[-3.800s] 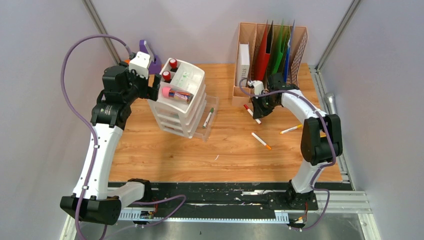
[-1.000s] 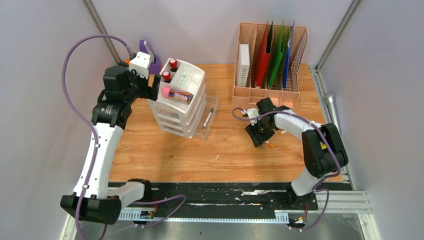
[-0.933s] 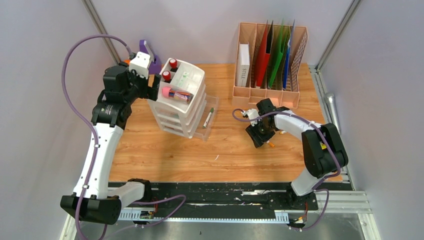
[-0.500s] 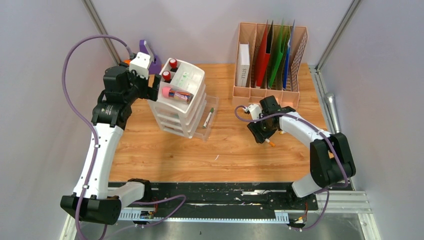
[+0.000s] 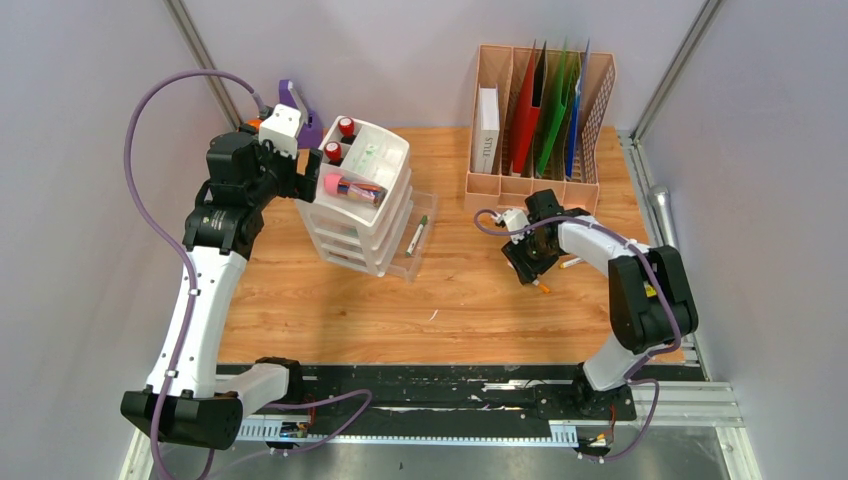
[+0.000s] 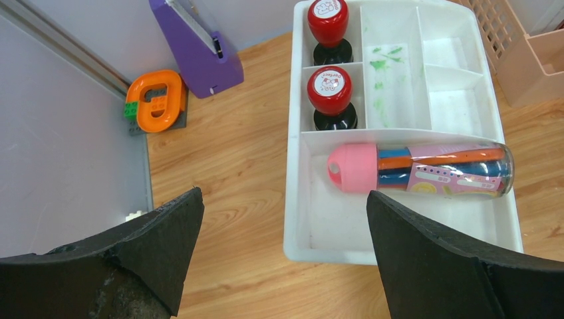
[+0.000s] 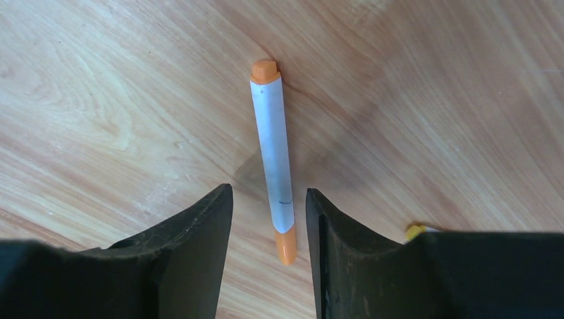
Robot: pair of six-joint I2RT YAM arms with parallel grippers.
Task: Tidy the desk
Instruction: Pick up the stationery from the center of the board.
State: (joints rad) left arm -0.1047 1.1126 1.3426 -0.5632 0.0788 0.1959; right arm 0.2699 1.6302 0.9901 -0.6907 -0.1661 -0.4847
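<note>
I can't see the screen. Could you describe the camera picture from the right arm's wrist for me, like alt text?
A white marker with orange ends lies on the wooden desk, its near end between the open black fingers of the right gripper, neither touching it. A yellow tip of something else peeks out at the lower right.
</note>
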